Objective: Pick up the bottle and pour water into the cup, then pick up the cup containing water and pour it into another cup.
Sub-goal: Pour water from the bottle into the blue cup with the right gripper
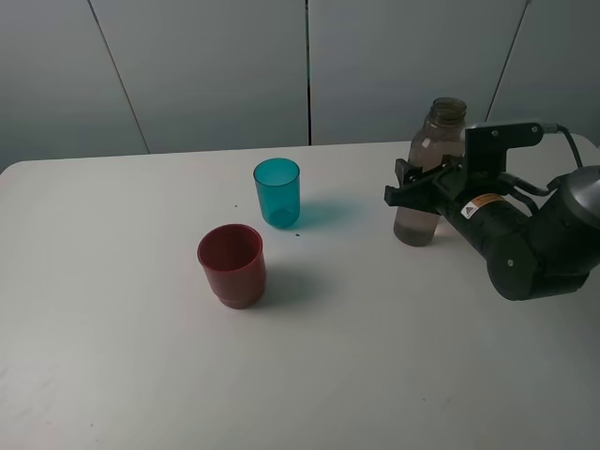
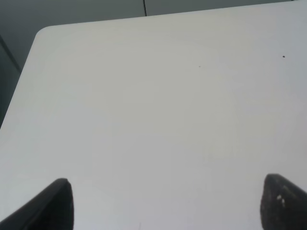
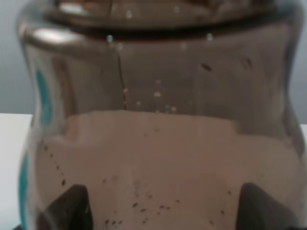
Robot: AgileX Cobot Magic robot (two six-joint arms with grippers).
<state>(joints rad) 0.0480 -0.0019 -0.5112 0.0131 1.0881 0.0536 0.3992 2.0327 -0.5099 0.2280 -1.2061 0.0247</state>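
Observation:
The bottle [image 1: 429, 178], tall, smoky grey-brown and uncapped, stands on the white table [image 1: 112, 356] at the right, partly filled with water. My right gripper [image 1: 412, 192] reaches in from the right with its jaws on either side of the bottle's middle, closed against it. In the right wrist view the bottle [image 3: 158, 120] fills the frame, with the gripper [image 3: 165, 208] fingertips low at both sides. The teal cup [image 1: 277, 192] stands upright mid-table. The dark red cup [image 1: 232, 264] stands upright in front and left of it. My left gripper [image 2: 168, 206] is open over bare table.
Grey wall panels [image 1: 216, 66] stand behind the table's far edge. The table's rounded corner [image 2: 45, 33] shows in the left wrist view. The left arm is out of the exterior high view.

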